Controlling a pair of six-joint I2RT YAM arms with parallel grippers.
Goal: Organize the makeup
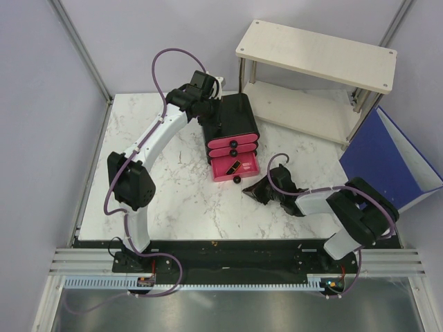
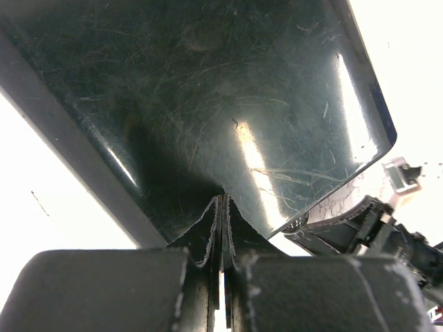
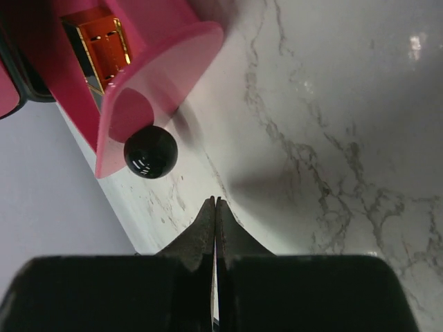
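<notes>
Right wrist: lipstick inside pink drawer

Before my left tool, the black box is glossy scratched plastic; before my right one, the pink drawer is smooth translucent plastic, its knob shiny, the desk polished marble-look.

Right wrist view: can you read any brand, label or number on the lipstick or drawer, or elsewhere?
None can be read.
The lipstick in the open pink drawer shows no legible print; its knob is plain.
The box in the left wrist view is bare, scratched black.
</notes>
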